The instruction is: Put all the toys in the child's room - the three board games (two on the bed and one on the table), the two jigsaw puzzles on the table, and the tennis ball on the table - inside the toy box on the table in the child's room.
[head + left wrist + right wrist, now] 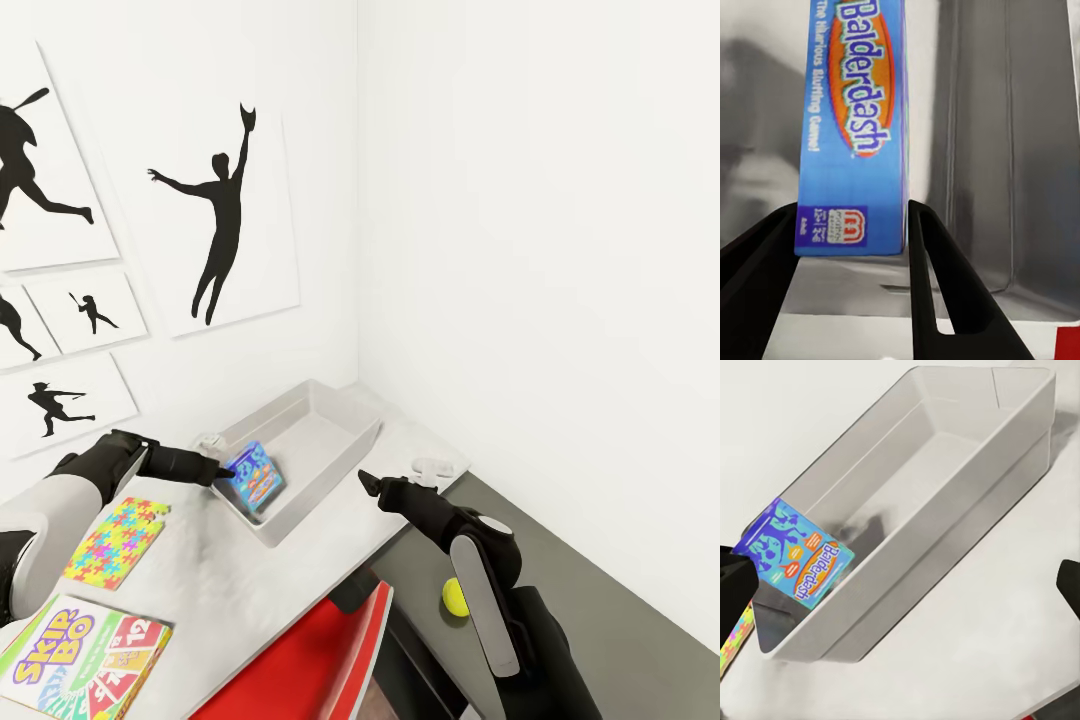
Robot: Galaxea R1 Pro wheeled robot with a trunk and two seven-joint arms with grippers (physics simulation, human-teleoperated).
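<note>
Left gripper (851, 247): pinching the flat blue "Balderdash" cardboard game box (252, 474) by its narrow edge.
Handling: seeming light, stiff, slick; edge grip suiting.
Right gripper (372, 484): hovering, fingers spread.
Light grey sloped plastic bin (330, 470): receiving box.

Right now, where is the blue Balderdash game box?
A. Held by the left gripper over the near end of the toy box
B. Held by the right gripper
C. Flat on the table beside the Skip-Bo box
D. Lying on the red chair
A: the left gripper pinches the Balderdash box between its fingers, tilted inside the near end of the toy box.

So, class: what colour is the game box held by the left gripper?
Blue Balderdash box, clearest in the left wrist view.
</note>
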